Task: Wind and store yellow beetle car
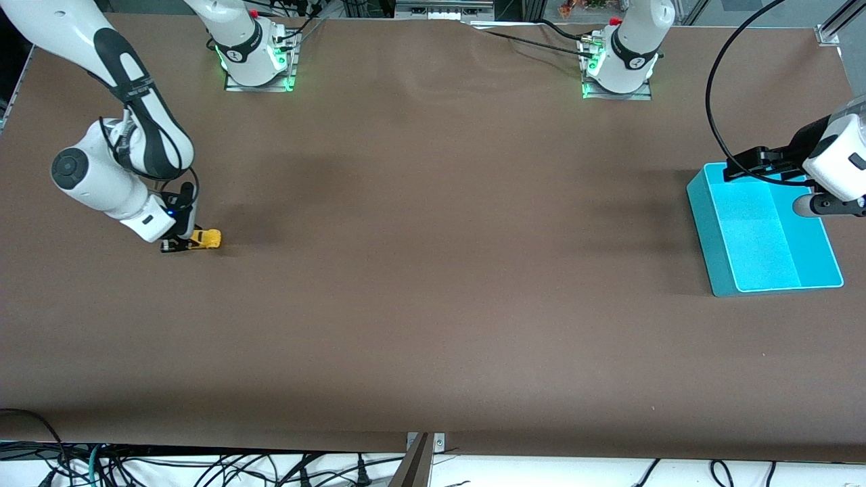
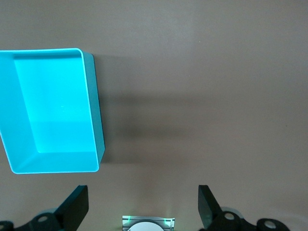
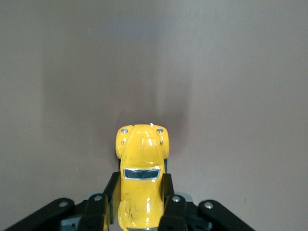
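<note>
Down at the table surface near the right arm's end, the right gripper (image 1: 177,242) has its fingers (image 3: 169,207) clamped on both sides of the yellow beetle car (image 1: 205,239), whose nose pokes out past the fingertips over the brown table (image 1: 433,270). Way off at the other end, the left gripper (image 1: 758,166) hangs spread wide over the turquoise bin (image 1: 717,243), waiting.

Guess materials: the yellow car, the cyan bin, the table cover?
Yellow beetle car, held by the right pincer: glossy painted shell with sharp highlights; die-cast metal or hard plastic, can't tell which. Cyan bin: likely moulded plastic, smooth thin walls, rounded corners, slight sheen. Table cover: matte brown sheet, probably fabric or paper; it lies flat near the arm bases.
</note>
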You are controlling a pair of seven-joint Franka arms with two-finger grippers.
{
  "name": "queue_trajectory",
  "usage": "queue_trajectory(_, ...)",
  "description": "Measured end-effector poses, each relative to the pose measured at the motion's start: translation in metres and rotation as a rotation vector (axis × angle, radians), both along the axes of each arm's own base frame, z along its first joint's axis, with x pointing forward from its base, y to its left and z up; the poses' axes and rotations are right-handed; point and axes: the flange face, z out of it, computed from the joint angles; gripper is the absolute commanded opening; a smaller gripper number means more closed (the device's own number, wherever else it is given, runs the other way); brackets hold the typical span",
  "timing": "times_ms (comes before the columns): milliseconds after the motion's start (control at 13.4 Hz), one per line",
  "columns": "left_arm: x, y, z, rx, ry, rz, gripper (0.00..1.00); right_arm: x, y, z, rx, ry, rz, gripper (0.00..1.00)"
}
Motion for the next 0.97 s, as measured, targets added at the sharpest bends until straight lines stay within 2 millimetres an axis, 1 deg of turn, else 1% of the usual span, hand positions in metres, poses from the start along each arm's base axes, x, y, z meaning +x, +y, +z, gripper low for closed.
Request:
queue_trajectory(149,0.000,0.000,0.000,0.000,0.000,-0.001,1.00,-0.003,-0.022,0.000,-0.001,-0.003,-0.008,0.14)
queue_trajectory(224,0.000,-0.001,0.000,0.000,0.000,-0.001,1.00,-0.004,-0.027,0.000,-0.001,-0.004,-0.014,0.17)
queue_trajectory(374,0.000,-0.001,0.000,0.000,0.000,-0.001,1.00,-0.004,-0.029,0.000,0.002,-0.004,-0.021,0.19)
queue_trajectory(448,0.000,-0.001,0.000,0.000,0.000,-0.001,1.00,-0.004,-0.029,0.000,0.006,-0.004,-0.028,0.26)
queue_trajectory(523,0.000,-0.001,0.000,0.000,0.000,-0.001,1.00,-0.004,-0.029,0.000,0.009,-0.002,-0.032,0.39)
queue_trajectory(598,0.000,-0.001,0.000,0.000,0.000,-0.001,1.00,-0.003,-0.029,0.000,0.011,0.002,-0.034,0.63)
queue_trajectory(673,0.000,-0.001,0.000,0.000,0.000,-0.001,1.00,-0.003,-0.029,0.000,0.015,0.011,-0.034,0.94)
queue_trajectory(747,0.000,-0.001,0.000,0.000,0.001,-0.001,1.00,-0.003,-0.029,-0.001,0.020,0.029,-0.035,1.00)
queue_trajectory(972,0.000,-0.001,0.000,0.000,0.001,-0.001,1.00,-0.002,-0.028,-0.005,0.033,0.065,-0.031,1.00)
